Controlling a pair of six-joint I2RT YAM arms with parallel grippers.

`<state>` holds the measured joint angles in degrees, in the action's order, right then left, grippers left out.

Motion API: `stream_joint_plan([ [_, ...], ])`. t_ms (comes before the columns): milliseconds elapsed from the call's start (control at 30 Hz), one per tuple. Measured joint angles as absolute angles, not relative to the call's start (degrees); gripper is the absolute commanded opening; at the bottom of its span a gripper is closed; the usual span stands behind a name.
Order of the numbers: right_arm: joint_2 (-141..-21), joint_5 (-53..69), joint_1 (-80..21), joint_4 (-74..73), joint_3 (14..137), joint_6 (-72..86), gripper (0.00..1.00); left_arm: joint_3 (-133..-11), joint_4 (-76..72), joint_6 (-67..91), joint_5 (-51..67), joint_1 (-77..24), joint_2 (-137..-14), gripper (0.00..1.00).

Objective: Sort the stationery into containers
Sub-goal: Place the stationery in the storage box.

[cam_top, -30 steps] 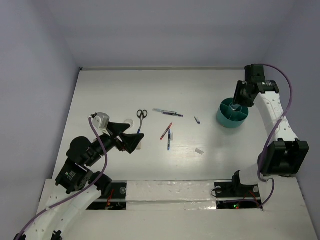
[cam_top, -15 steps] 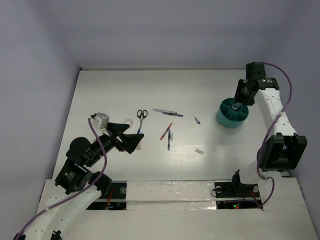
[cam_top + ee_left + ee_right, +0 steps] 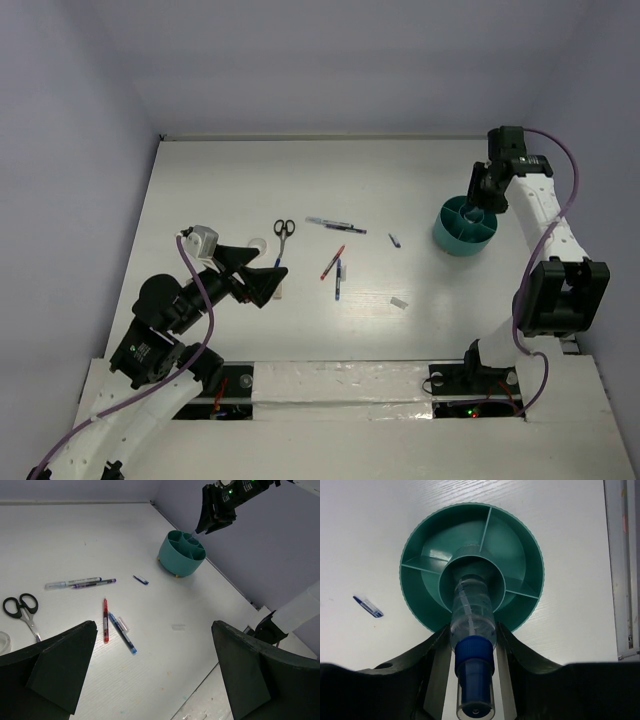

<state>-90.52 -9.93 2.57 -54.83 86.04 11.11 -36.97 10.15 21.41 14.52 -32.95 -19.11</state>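
My right gripper (image 3: 483, 196) is shut on a clear bottle with a blue cap (image 3: 472, 612) and holds it upright over the round teal tub (image 3: 459, 240). In the right wrist view the bottle lines up with the tub's (image 3: 517, 545) centre ring, with the gripper (image 3: 472, 641) just above the rim. I cannot tell how deep its tip sits. My left gripper (image 3: 262, 279) is open and empty, hovering at the left. Scissors (image 3: 284, 232), a red pen (image 3: 332, 262), a blue pen (image 3: 338, 280), a long pen pair (image 3: 335, 225), a blue cap (image 3: 395, 240), an eraser (image 3: 399, 302) and a white ring (image 3: 257, 243) lie on the table.
The left wrist view shows the same spread: scissors (image 3: 22, 611), red pen (image 3: 105, 620), blue pen (image 3: 121, 632), tub (image 3: 182, 562) by the right wall. A taped strip runs along the near table edge (image 3: 340, 385). Walls close the back and sides.
The right arm has shifted slightly, its elbow drifting toward the back, with the bottle still held over the tub. The left arm has not moved.
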Motion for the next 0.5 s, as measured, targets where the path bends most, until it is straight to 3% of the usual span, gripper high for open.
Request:
stream_joint_plan([
  [67, -90.8, -10.3, 2.6, -54.8, 86.0, 10.9, 0.64, -37.0, 10.2, 21.4, 14.5, -32.9, -19.1, 0.99],
  [233, -90.9, -10.7, 2.6, -54.8, 86.1, 10.3, 0.73, -37.0, 10.1, 21.4, 14.5, -33.1, -19.2, 0.99],
  [367, -89.6, -9.1, 2.4, -54.7, 86.2, 10.2, 0.72, -37.0, 10.1, 21.4, 14.5, -33.4, -19.7, 0.99],
  [433, -87.6, -7.7, 1.1, -54.4, 86.2, 10.3, 0.68, -37.0, 10.2, 21.4, 14.3, -33.4, -19.7, 0.99],
  [500, -85.0, -7.5, -2.7, -53.6, 86.2, 10.5, 0.55, -37.0, 10.2, 21.4, 13.6, -33.4, -19.6, 0.99],
])
